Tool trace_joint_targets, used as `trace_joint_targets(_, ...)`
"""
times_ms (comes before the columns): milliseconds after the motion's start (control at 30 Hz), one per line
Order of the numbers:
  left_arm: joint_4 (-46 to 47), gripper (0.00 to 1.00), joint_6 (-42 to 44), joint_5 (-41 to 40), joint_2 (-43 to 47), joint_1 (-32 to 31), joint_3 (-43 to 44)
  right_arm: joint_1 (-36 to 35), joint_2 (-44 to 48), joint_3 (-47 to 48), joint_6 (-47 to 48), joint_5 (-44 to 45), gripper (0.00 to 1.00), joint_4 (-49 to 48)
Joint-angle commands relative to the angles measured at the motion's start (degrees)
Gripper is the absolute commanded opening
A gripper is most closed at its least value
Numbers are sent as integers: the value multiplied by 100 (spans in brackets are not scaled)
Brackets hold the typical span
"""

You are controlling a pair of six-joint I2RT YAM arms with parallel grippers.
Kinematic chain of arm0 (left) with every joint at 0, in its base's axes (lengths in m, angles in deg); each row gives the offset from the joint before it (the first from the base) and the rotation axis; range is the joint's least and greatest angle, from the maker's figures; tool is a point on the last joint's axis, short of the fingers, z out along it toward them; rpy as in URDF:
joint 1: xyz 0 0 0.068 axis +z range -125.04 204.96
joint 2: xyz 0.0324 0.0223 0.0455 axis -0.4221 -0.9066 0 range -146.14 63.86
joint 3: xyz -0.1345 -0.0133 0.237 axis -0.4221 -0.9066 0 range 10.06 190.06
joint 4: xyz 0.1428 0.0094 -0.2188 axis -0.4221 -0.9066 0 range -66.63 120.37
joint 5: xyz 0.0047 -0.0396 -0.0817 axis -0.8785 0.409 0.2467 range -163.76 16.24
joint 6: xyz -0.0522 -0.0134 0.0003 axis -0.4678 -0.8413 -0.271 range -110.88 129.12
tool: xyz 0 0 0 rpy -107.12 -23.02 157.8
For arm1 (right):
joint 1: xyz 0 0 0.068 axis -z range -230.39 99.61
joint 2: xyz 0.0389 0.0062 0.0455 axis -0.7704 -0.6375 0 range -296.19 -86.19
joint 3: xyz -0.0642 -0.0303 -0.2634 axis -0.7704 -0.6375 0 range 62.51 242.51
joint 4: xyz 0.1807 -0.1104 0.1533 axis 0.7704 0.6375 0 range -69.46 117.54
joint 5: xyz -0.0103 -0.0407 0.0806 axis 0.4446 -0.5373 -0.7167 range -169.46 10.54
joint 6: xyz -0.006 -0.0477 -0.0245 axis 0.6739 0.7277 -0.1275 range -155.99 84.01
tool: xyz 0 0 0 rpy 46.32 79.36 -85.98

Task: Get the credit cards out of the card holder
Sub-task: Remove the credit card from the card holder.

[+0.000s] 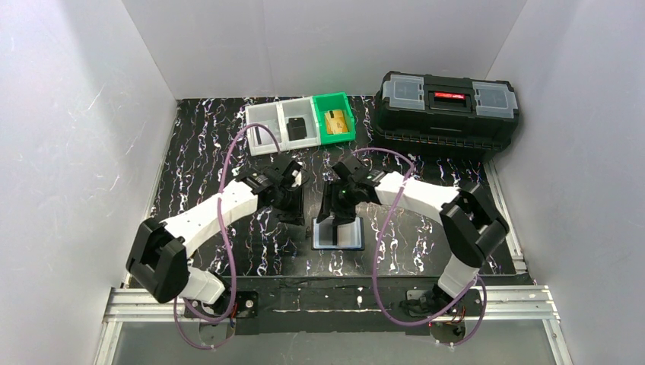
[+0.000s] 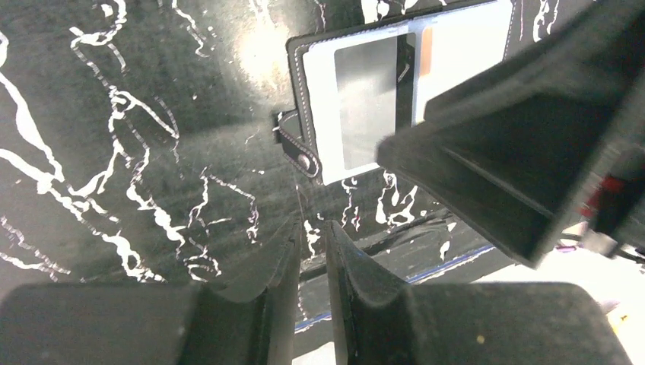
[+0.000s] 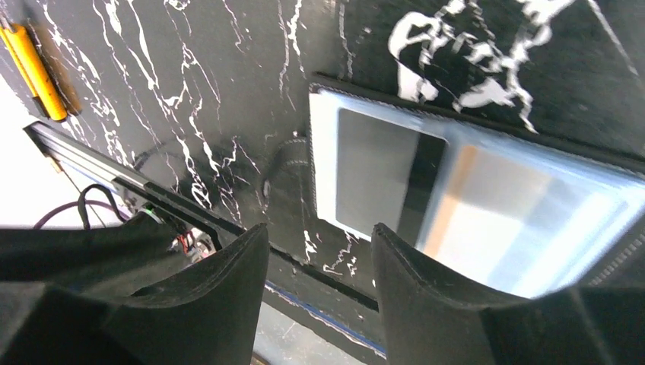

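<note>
top view: holder (image 1: pixel 339 234) lies open and flat at near centre. right claw (image 3: pixel 319 243) hangs over it, parted, empty. left claw (image 2: pixel 312 228) is beside it, open a crack, empty. card (image 3: pixel 449 199) under the glossy pocket looks thin, stiff, slick; pinch an exposed edge.

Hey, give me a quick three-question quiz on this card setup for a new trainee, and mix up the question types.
1. True or false: the card holder lies folded shut on the table.
2. Where does the gold-orange card lie? A: in the green bin. B: in the leftmost grey bin. C: on the toolbox.
3. Fill the gap: above the holder, the right gripper has its fingers ___ and holds nothing.

Key: 1 false, it lies open with its clear pockets facing up. 2 A. 3 open.
</note>
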Motion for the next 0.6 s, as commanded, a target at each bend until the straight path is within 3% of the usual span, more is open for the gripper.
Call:
trace_joint_targets(0,343,17,69,438,-419,-18,233,219,639,-620,-61,-88,60,-301)
trace_joint_targets(200,595,16,72,503,-1086,-179,492,425,587,-1235,-226,-730,52,-1030)
trace_joint_targets(567,1015,3,57,612,-1894,-228,445,610,453,-1590,-341,-938,42,-1474)
